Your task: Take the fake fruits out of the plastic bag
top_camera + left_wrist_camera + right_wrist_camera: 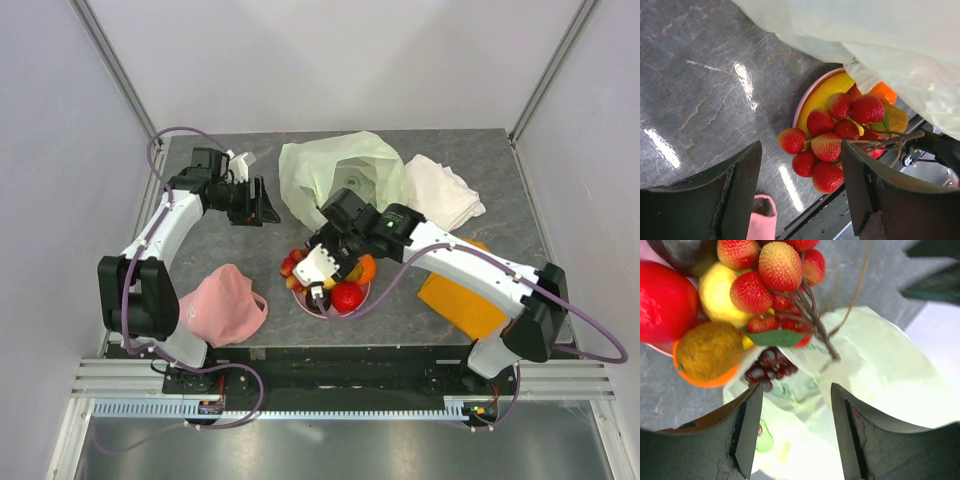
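Observation:
The fake fruits are heaped on a pink plate point(303, 303): a red apple point(347, 296), an orange point(366, 268) and a red-yellow berry cluster point(835, 135). The right wrist view also shows the berry cluster point(775, 275), the apple point(662, 300), the orange point(707, 355) and dark grapes point(767, 367) at the bag's edge. The pale green plastic bag point(340, 170) lies crumpled behind the plate. My right gripper point(318, 288) hangs open over the plate, and between its fingers only the bag point(875, 375) shows. My left gripper point(272, 207) stands open left of the bag, holding nothing.
A white folded cloth point(440, 190) lies right of the bag. An orange cloth point(460, 300) sits under the right arm. A pink cloth heap point(225, 305) rests at the front left, near the table edge.

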Tool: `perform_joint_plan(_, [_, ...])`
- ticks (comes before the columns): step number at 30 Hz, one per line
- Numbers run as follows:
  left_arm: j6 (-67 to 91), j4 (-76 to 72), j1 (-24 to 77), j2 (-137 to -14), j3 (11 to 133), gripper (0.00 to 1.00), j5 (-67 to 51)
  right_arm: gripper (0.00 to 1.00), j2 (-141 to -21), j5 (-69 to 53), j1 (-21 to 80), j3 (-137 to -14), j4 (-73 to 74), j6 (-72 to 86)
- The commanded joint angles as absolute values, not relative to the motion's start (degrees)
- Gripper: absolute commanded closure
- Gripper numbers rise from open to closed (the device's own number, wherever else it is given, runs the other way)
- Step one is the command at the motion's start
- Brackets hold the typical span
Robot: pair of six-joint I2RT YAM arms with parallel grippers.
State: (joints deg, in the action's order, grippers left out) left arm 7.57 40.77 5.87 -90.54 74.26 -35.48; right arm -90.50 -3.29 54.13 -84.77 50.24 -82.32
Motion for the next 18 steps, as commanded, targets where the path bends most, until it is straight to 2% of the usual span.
perform_joint_plan(1, [10.63, 38.5, 5.97, -92.02, 73.39, 0.29, -36.47, 0.35, -84.73, -0.44, 52.74, -84.9, 50.62, -81.48])
perform_joint_plan(8, [11.07, 37.44, 6.59, -93.34, 71.81, 0.29, -37.26, 0.37, -80.77, -3.68, 45.28, -82.36, 49.84, -73.33])
perform_joint_plan(14, [12.13, 36.3, 9.14, -95.71, 72.42, 0.29, -38.41, 0.4, -88.31, -11.15, 37.37, -85.86, 48.69, -56.89])
perform_joint_plan(18, [9.51, 36.39, 9.49, -95.89, 74.79, 0.23, -34.64, 0.41, -93.15, -17.91, 35.34, -90.16, 48.87, -45.04])
